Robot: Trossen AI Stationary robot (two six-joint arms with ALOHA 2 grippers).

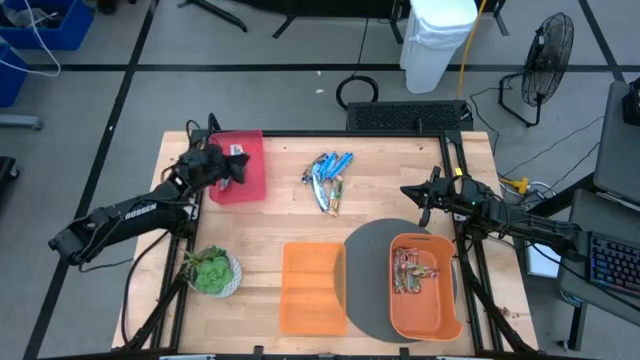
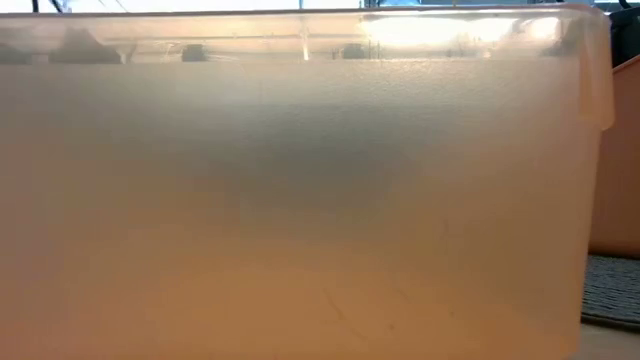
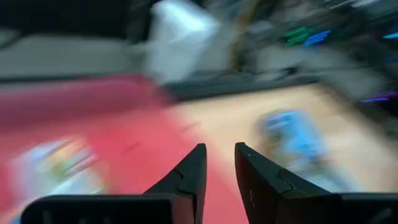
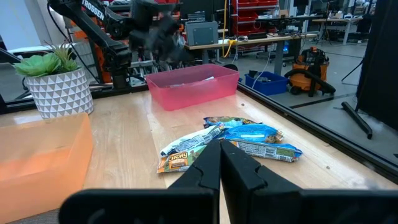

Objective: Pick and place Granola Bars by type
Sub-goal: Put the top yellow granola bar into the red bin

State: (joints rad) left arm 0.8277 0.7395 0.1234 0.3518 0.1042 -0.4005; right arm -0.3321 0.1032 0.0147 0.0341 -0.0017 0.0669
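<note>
A loose pile of granola bars (image 1: pixel 329 178), mostly blue (image 4: pixel 252 134), lies on the table's far middle. My left gripper (image 1: pixel 238 168) hovers open over the pink bin (image 1: pixel 250 185) at the far left, its fingers (image 3: pixel 193 165) empty. A silvery bar (image 3: pixel 56 165) lies inside that bin. Reddish-brown bars (image 1: pixel 412 268) lie in the orange bin (image 1: pixel 430 310) at the near right. My right gripper (image 1: pixel 412 192) waits shut at the right, level, pointing toward the pile (image 4: pixel 230 140).
A potted plant (image 1: pixel 212 270) stands at the near left. A flat orange tray (image 1: pixel 312 287) lies near the front edge beside a round grey mat (image 1: pixel 365 270) under the orange bin. An orange bin wall (image 2: pixel 300 200) fills the low view.
</note>
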